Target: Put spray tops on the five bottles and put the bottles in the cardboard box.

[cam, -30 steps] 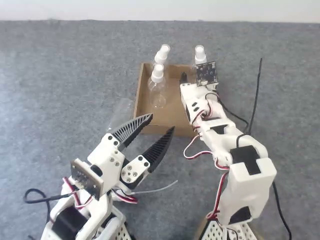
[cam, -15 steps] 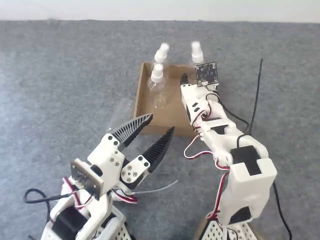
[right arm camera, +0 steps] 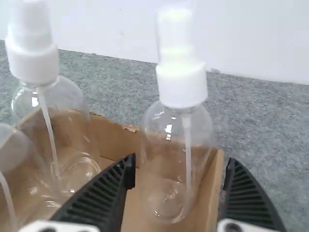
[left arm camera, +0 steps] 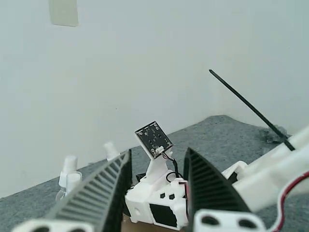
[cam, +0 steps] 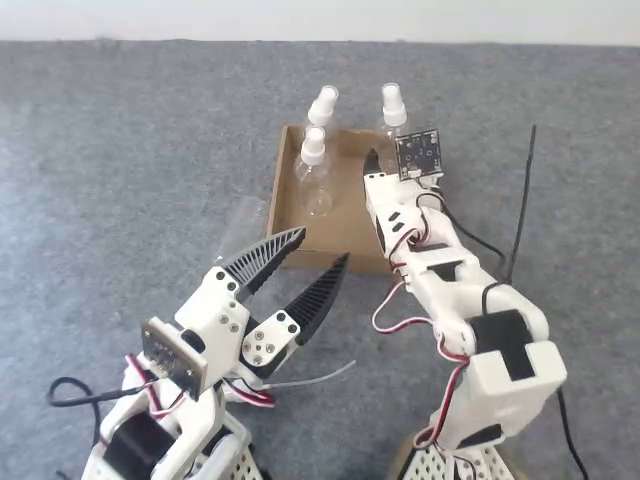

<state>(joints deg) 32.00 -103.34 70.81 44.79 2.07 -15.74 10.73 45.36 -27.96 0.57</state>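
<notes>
- High view, starting at the left: my left gripper (cam: 325,245) hangs above the grey carpeted table (cam: 120,150), just in front of the shallow brown cardboard box (cam: 283,205). Its black jaws are spread wide with nothing between them.
- Two clear plastic bottles with white spray tops stand in the box's left half: the near bottle (cam: 316,185) and the far bottle (cam: 323,105) by the back wall.
- A third clear, capped bottle, the corner bottle (right arm camera: 176,135), stands in the box's far right corner. My right gripper (right arm camera: 179,163) has its jaws parted on either side of it with a gap each way, so it grips nothing.
- My worry is the corner bottle: it looks tall and light. If I draw the right arm back off-line, a jaw could catch its shoulder and tip it onto the far bottle or over the wall.
- The left gripper sits close enough that a careless swing forward could shove the box.
- Against a second ago, the right arm has shifted slightly rightward and the corner bottle's spray top has moved a little left. The left arm and the other two bottles are unchanged.
</notes>
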